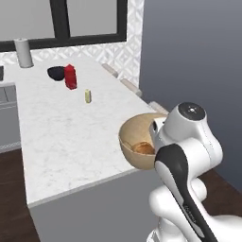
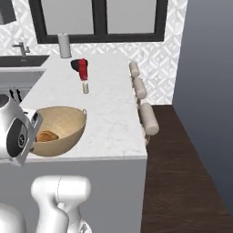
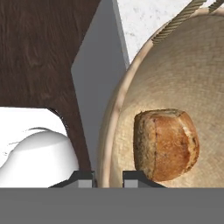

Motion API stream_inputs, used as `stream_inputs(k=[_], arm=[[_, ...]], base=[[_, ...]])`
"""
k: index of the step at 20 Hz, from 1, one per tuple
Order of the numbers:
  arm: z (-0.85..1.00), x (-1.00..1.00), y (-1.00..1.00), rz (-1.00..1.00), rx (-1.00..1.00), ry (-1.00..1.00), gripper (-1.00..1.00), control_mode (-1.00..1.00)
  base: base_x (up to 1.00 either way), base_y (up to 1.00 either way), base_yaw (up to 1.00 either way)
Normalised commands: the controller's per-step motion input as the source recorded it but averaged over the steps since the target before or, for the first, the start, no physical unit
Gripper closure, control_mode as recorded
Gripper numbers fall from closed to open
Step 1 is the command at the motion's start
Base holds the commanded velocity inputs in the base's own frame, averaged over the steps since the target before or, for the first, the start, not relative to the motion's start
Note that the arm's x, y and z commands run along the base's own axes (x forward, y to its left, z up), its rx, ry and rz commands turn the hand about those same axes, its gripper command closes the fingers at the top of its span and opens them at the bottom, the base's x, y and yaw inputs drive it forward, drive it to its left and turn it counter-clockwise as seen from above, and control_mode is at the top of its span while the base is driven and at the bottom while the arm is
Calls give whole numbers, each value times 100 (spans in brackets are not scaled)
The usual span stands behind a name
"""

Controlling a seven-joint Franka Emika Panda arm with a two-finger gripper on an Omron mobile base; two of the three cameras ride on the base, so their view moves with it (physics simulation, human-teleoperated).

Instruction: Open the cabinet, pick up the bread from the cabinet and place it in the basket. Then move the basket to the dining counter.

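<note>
Basket rim: nearest the hand camera, the tan basket point(image 3: 175, 78) has its near rim running between the two fingers point(image 3: 83, 179), which are pinched tight on it, one tip outside the wall and one inside.
Bread: the golden-brown bread point(image 3: 165, 144) lies inside the basket on its floor, just beyond the inner fingertip and a little to that tip's side; in the left base view the bread point(image 1: 142, 148) shows low in the bowl, close to the wall nearest the arm.
Basket position: the basket point(image 1: 137, 142) sits at the middle of the near edge of the dining counter point(image 1: 61, 137), a marble-topped table, with part of its body seeming to overhang the edge toward the robot; whether the base rests fully on the table cannot be told.
Key relation: the gripper point(image 3: 103, 180) holds the side of the basket point(image 2: 59, 129) that faces the arm, so the table top stretches away from the fingers, and any push inward runs along that line.
Stage: judged from this, bread is in, basket has reached the dining counter; settling and letting go remain.
Risk: a one-sided rim grip may let the bowl tip.
Farther on the table: a red bottle point(image 1: 70, 76), a dark bowl point(image 1: 56, 73), a small pale shaker point(image 1: 88, 96) and a paper towel roll point(image 1: 23, 52), all well apart from the basket.
</note>
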Motion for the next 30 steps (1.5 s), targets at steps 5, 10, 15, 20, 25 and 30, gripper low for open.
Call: stream_inputs(k=[5,10,15,20,25,30], arm=[[0,0,0,0,0,0,100,100],[0,0,0,0,0,0,100,100],[0,0,0,0,0,0,100,100],[0,87,-19,5,0,10,100,-100],[0,100,-43,4,1,12,100,-100],[-11,100,-11,0,0,20,100,-100]], base=[[96,-18,0],[24,-26,0],[5,0,0],[0,0,0],[0,0,0],[0,0,0]])
